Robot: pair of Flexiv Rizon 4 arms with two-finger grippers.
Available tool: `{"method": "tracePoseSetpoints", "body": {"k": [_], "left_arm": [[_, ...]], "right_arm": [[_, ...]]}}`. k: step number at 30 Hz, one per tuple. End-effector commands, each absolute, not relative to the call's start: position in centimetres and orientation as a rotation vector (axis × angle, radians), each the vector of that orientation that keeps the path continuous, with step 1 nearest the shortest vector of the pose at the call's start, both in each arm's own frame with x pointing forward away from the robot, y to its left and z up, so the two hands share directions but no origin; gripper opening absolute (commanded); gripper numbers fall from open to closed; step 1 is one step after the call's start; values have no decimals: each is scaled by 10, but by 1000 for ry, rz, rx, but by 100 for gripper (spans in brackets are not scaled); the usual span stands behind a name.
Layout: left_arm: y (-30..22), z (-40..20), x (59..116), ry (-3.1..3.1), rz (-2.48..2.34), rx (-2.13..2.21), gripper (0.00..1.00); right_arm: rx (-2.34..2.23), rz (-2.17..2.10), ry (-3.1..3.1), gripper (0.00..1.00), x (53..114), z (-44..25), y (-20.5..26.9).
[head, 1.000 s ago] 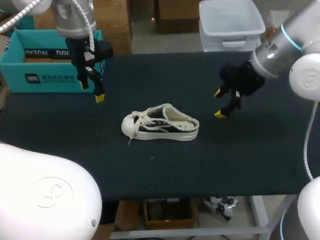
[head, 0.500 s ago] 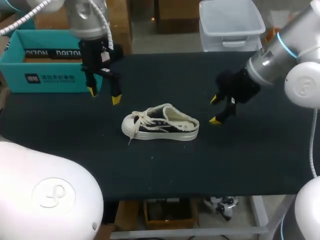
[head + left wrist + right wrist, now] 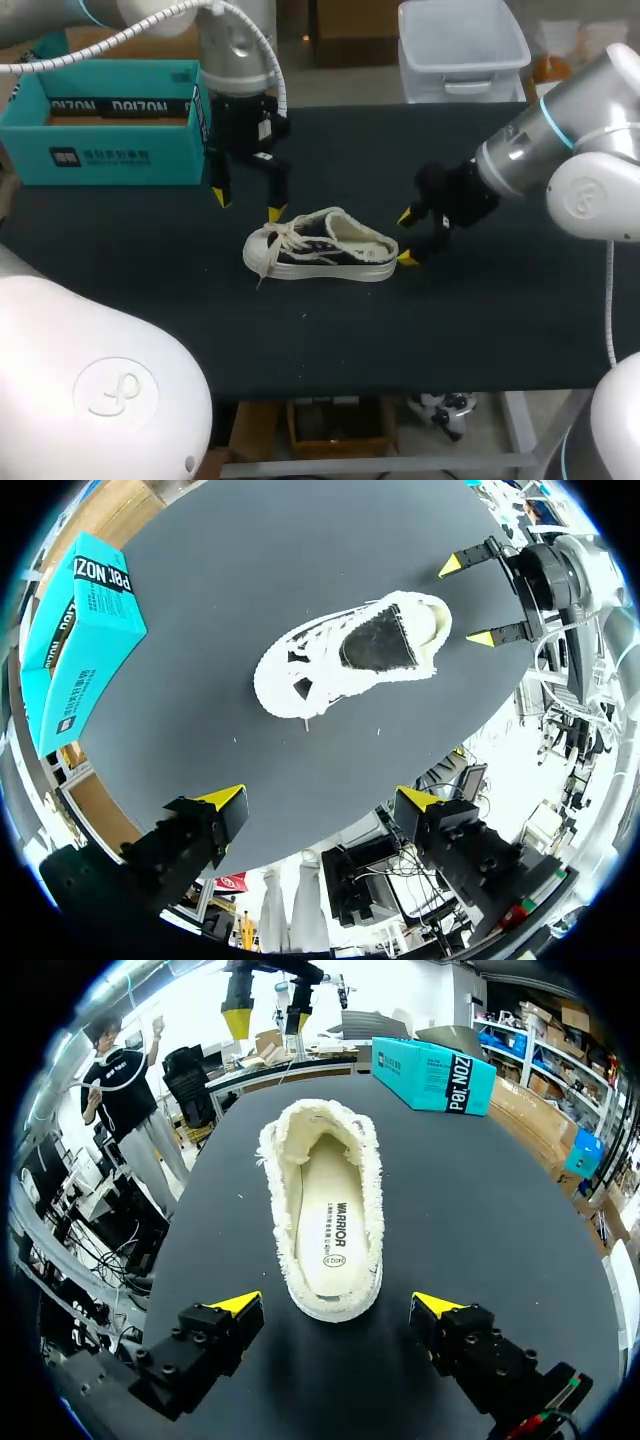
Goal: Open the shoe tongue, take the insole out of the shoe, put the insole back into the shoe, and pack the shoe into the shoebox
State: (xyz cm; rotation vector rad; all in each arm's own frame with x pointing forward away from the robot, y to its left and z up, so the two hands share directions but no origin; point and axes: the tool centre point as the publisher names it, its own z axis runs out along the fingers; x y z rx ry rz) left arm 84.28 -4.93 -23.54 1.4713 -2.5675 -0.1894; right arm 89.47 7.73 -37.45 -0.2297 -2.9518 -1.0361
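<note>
**What has moved in the last second?**
Both my arms have closed in on the shoe (image 3: pixel 322 245). My left pincer (image 3: pixel 247 205) has come away from the teal shoebox (image 3: pixel 100 120) and is now near the toe and laces. My right pincer (image 3: pixel 406 237) has come in to the heel.

**Is either pincer holding anything?**
No. Both have their yellow-tipped fingers spread apart, with nothing gripped. The right pincer's fingers stand just short of the heel, one to each side.

**Where is the shoe?**
It stands on its sole in the middle of the dark table (image 3: pixel 480 320), toe toward my left. The cream insole (image 3: pixel 330 1220) lies inside. The shoebox sits open at the far left corner, well apart.
</note>
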Motion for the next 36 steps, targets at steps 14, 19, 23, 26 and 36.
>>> {"method": "tracePoseSetpoints", "body": {"k": [14,19,23,26,36], "left_arm": [[-72,-262,839,-2536,-186,1538,100],[-72,-267,839,-2514,-181,1578,100],[-72,-269,838,-2507,-177,1590,100],[-73,-271,838,-2500,-168,1598,100],[-83,-279,835,-2416,-124,1754,100]], "right_arm": [[-314,-1198,-2895,100,894,-411,105],[-314,-1226,-2882,100,897,-414,113],[-322,-1241,-2865,100,896,-420,118],[-329,-1263,-2852,100,896,-425,121],[-325,-1296,-2826,100,900,-437,123]]}}
